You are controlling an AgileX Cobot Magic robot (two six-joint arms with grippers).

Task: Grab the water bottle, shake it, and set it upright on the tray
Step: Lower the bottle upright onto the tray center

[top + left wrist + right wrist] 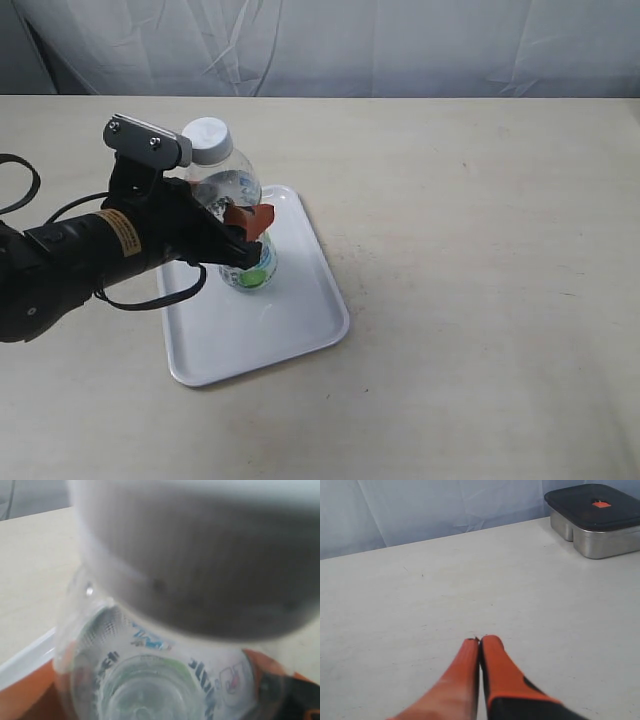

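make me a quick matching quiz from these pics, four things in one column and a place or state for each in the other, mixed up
Column A
1. water bottle
2. tray
3. right gripper
4. metal container

Column B
a. shut on nothing, over the table
b. white, lying flat under the bottle
c. upright, clamped by the left gripper
d. closed with a dark lid, far from the right gripper

Pairs: 1-c, 2-b, 3-a, 4-d
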